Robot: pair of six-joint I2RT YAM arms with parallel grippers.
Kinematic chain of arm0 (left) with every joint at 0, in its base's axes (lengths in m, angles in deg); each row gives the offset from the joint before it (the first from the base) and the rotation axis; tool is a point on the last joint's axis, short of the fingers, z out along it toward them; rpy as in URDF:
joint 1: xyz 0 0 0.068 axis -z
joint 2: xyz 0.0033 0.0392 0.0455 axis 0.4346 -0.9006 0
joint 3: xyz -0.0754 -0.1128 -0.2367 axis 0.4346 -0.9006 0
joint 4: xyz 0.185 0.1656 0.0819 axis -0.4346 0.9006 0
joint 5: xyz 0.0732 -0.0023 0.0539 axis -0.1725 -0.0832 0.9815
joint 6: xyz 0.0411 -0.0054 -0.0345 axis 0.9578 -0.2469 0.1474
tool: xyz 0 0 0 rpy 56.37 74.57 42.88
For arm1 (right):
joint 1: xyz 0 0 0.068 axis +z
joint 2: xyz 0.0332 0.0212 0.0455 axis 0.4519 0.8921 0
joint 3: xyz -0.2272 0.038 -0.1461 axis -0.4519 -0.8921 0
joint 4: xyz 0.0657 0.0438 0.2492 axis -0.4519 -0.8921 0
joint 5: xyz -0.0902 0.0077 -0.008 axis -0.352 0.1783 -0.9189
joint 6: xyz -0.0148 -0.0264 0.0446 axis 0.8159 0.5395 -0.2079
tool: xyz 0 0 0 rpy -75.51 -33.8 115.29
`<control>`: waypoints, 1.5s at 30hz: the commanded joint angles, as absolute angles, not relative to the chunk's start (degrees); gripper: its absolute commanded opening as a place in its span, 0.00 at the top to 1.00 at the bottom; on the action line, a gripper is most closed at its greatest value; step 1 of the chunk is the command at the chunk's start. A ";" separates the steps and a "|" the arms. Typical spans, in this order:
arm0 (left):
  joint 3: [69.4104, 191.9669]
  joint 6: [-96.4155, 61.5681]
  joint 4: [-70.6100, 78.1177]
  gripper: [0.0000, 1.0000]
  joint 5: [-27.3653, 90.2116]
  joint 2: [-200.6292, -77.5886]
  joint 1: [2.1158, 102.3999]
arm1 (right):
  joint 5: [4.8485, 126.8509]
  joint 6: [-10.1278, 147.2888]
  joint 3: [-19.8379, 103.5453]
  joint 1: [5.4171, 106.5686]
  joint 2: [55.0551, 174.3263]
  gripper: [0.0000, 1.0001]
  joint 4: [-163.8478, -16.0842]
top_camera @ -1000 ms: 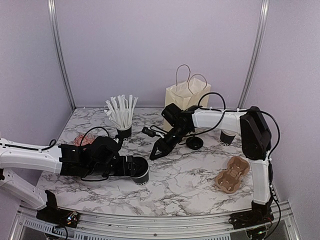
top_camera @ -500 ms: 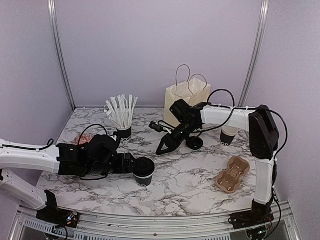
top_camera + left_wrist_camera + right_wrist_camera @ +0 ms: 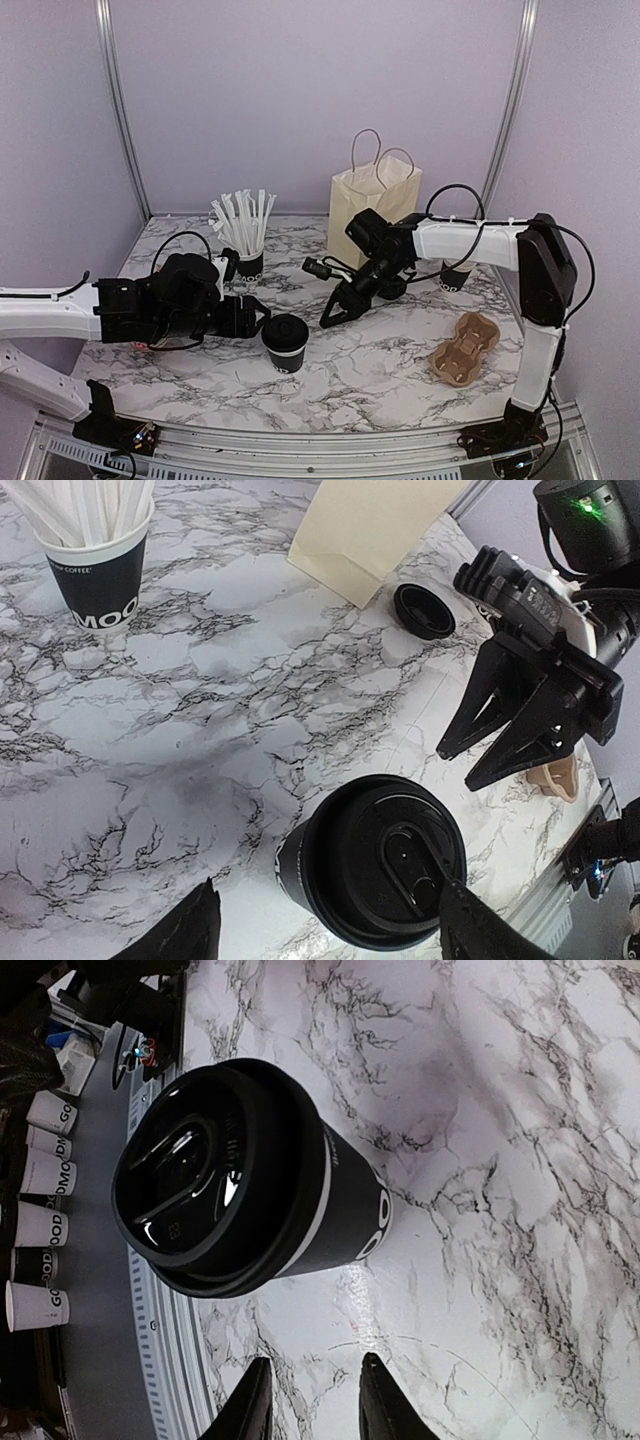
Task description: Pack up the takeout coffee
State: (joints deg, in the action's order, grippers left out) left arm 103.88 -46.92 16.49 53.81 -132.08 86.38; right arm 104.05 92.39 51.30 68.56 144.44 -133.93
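Marble table (image 3: 380, 370), lilac walls (image 3: 300, 100), takeout coffee (image 3: 286, 343) standing mid-table.

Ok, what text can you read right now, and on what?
"MOO": straw cup, rest wraps out of sight.
"COFFEE": small print above it, same cup.
"GOOD": spare cups beyond the table edge.
Takeout coffee: white letters turned away, lid embossing unreadable.
Paper bag: no print.

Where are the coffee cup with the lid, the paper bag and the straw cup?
Coffee cup (image 3: 286, 333): top view, on its black lid.
Paper bag (image 3: 372, 206): top view, on its cream front face.
Straw cup (image 3: 249, 268): top view, on its black body below the straws.
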 commanded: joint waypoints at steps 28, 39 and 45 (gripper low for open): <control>98.77 -46.57 13.94 0.17 47.82 -129.49 84.21 | 108.14 91.03 70.99 69.28 158.70 0.72 -137.36; 100.61 -47.59 19.57 0.19 53.11 -126.90 82.01 | 107.52 87.89 68.11 67.86 155.58 0.70 -134.56; 102.90 -48.49 19.05 0.32 45.68 -131.61 76.20 | 115.60 81.88 53.19 67.98 147.55 0.56 -127.40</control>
State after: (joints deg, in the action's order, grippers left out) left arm 100.10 -48.02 17.71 49.73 -129.00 78.79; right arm 109.23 86.42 59.47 67.51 153.38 -132.77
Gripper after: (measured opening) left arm 0.698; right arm 0.398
